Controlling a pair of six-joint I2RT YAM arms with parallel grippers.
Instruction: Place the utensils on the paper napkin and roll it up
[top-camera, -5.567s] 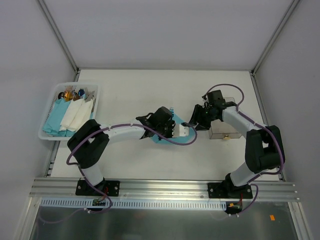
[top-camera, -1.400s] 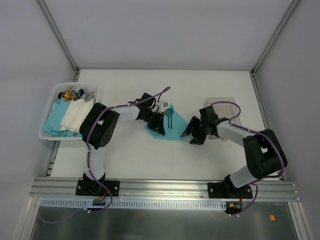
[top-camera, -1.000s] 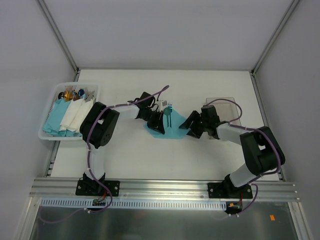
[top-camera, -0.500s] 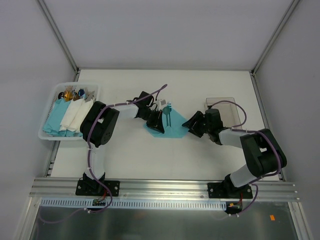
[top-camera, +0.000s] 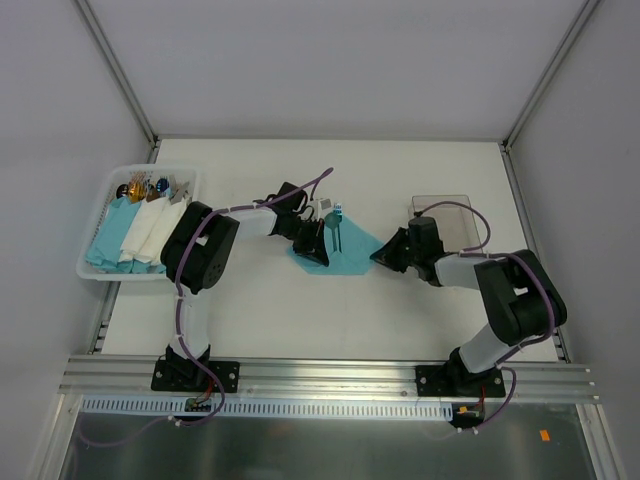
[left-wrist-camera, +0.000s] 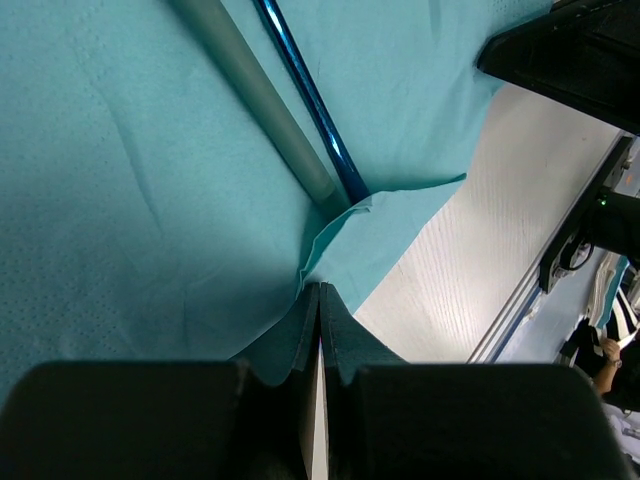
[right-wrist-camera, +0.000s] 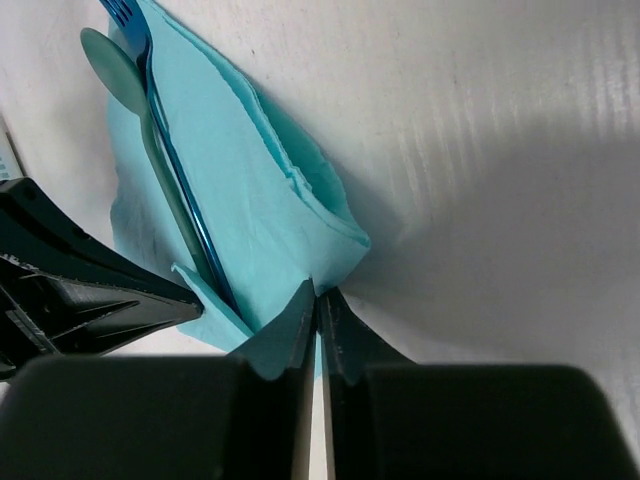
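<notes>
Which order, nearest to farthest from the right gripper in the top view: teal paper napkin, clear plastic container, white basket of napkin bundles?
From the right gripper:
1. teal paper napkin: its right corner is pinched in the jaws, mid-table.
2. clear plastic container: to the right and farther back, apart from the fingers.
3. white basket: far left edge of the table.

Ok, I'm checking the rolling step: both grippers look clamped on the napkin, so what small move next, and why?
Probably the right gripper should lift its pinched corner and carry it leftward over the utensils. The left gripper pins the other side of the paper napkin, and both utensils already lie on it.
</notes>
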